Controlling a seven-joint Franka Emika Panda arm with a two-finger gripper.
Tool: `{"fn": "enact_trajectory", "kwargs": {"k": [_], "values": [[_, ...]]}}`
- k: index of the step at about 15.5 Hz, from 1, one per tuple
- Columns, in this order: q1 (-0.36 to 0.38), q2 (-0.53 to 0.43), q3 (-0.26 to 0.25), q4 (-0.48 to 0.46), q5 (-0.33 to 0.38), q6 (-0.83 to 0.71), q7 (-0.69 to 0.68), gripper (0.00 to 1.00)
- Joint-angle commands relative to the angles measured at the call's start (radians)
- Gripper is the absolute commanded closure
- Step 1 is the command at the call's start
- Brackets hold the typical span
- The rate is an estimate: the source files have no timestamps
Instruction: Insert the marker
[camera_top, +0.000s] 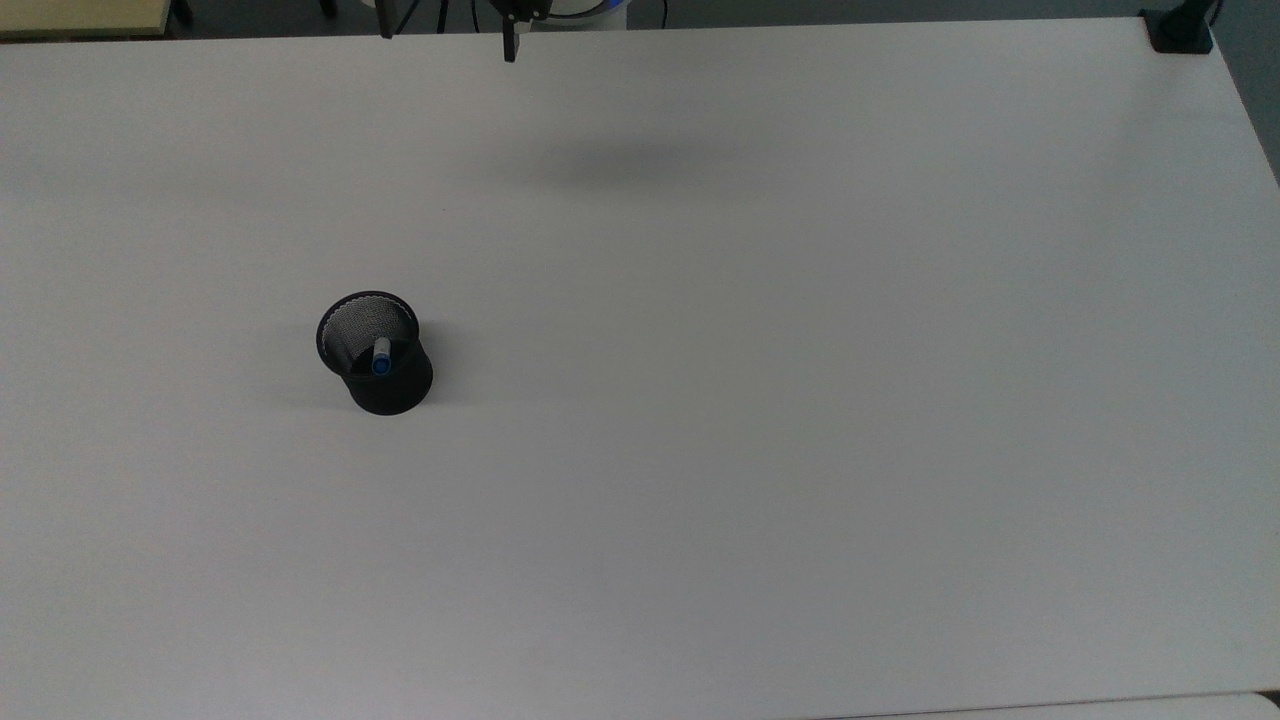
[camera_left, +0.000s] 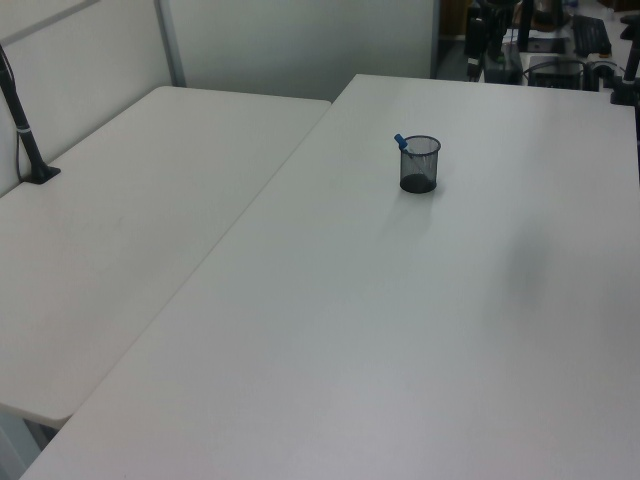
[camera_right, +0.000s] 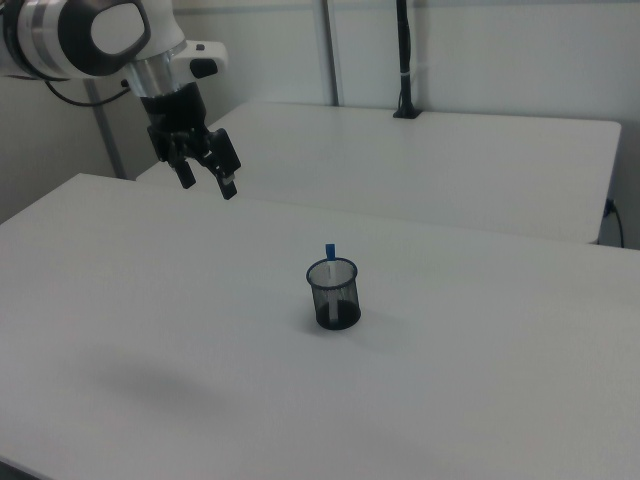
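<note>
Standing nearly upright, the marker is seen inside the black mesh cup, its long axis close to vertical and its blue end poking just above the rim. In the left view the blue end leans toward the left view's left, against the cup's rim. In the top view the marker is seen almost end-on within the cup, in the left-centre of the frame.

The cup is set on a broad white table, well apart from every edge; bare surface is found on all sides of it. A second white table is seen along the left view's left, with a black clamp post at its far side.

The gripper is held in the air in the upper left of the right view, well apart from the cup and above the table's near-left part. Its two fingers are spread apart, and nothing is held or touched between them. In the top view the two fingertips are seen at the upper edge of the frame.
</note>
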Motion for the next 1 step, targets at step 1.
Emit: {"fn": "enact_trajectory", "kwargs": {"k": [1], "values": [[0.023, -0.016, -0.021, -0.02, 0.023, 0.02, -0.023, 0.0]]}}
